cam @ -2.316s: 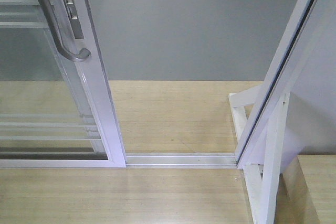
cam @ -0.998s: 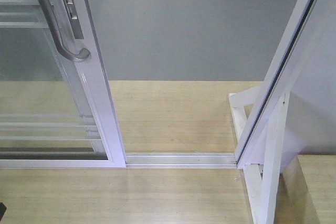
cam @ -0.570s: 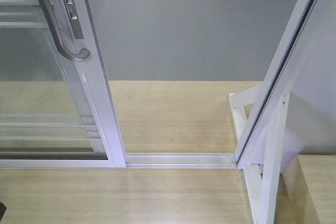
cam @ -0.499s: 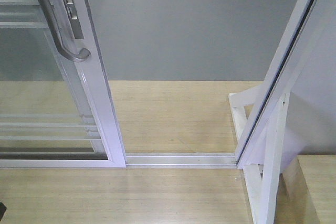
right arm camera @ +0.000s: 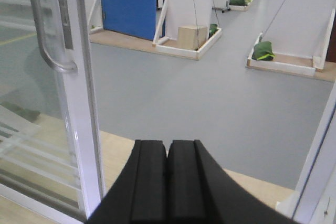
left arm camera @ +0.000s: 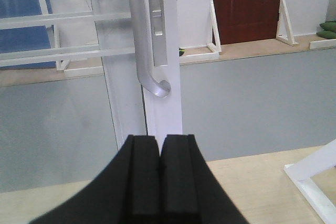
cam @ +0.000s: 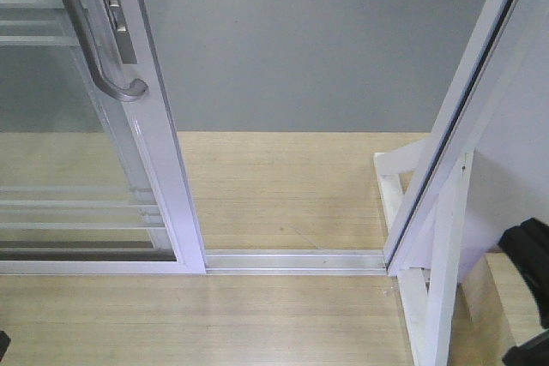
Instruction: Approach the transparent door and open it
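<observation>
Pale wood flooring (cam: 283,186) runs up to a metal floor track (cam: 296,260), with grey floor beyond the threshold. Compared with the front view of half a second ago, one thing is new: a dark shape, probably part of the right arm (cam: 532,255), now shows at the lower right edge, where only flooring and the white angled bracket (cam: 412,237) showed before. The transparent door (cam: 146,143) itself sits where it was, its white frame edge at the left end of the track and a wide gap open between it and the right-hand white frame (cam: 463,117).

The right gripper (right arm camera: 168,156) has its black pads pressed together and holds nothing; from it, the door stands ahead and to the left, its curved grey handle (right arm camera: 50,40) up and well apart. The left gripper (left arm camera: 160,148) is likewise pressed closed and empty, with the door's frame straight ahead and the lower curl of the handle (left arm camera: 155,85) just above and beyond its tips, not touching.

My reading is that the door already stands largely open and the arms are merely shifting, with neither one on the handle. Whether more sliding is wanted cannot be told from this.
</observation>
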`<state>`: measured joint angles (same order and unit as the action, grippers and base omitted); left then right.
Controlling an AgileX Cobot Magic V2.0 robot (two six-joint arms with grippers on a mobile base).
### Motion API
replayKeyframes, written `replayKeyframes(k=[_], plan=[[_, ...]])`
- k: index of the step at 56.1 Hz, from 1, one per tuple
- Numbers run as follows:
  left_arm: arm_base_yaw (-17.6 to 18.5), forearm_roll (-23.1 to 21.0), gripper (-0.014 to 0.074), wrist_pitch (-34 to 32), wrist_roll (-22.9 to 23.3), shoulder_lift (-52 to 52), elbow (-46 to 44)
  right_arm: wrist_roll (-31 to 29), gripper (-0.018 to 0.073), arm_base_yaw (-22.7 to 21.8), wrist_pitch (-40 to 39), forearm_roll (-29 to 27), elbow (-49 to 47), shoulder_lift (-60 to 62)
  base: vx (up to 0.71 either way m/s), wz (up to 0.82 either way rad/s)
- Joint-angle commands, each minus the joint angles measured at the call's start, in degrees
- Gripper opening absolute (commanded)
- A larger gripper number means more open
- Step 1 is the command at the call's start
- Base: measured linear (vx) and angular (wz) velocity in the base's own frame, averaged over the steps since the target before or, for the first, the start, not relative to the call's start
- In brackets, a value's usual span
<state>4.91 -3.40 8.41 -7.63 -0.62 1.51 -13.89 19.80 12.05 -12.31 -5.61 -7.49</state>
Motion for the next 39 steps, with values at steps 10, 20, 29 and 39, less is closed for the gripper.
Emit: replayKeyframes(k=[10,20,29,39], plan=[[0.2,-0.4,0.0003,-5.0,0.5,-0.8,-1.1,-0.7,-0.0006,-0.1,-10.2,7.2,7.4,6.6,0.0,0.0],[0.2,-0.4,0.0003,-5.0,0.5,-0.8,-1.1,-0.6,-0.0006,-0.9,-10.7,10.9,7.4,8.9,0.0,0.0],[0.2,-0.4,0.0003,-5.0,0.5,-0.8,-1.1,-0.6,-0.0006,-2.8,-10.7,10.8,7.4,8.9,0.0,0.0],[0.2,-0.4,0.0001,-5.0,0.5,-0.8,-1.1,-0.6,-0.0006,-2.8,-10.7,10.8,7.4,8.9,0.0,0.0]])
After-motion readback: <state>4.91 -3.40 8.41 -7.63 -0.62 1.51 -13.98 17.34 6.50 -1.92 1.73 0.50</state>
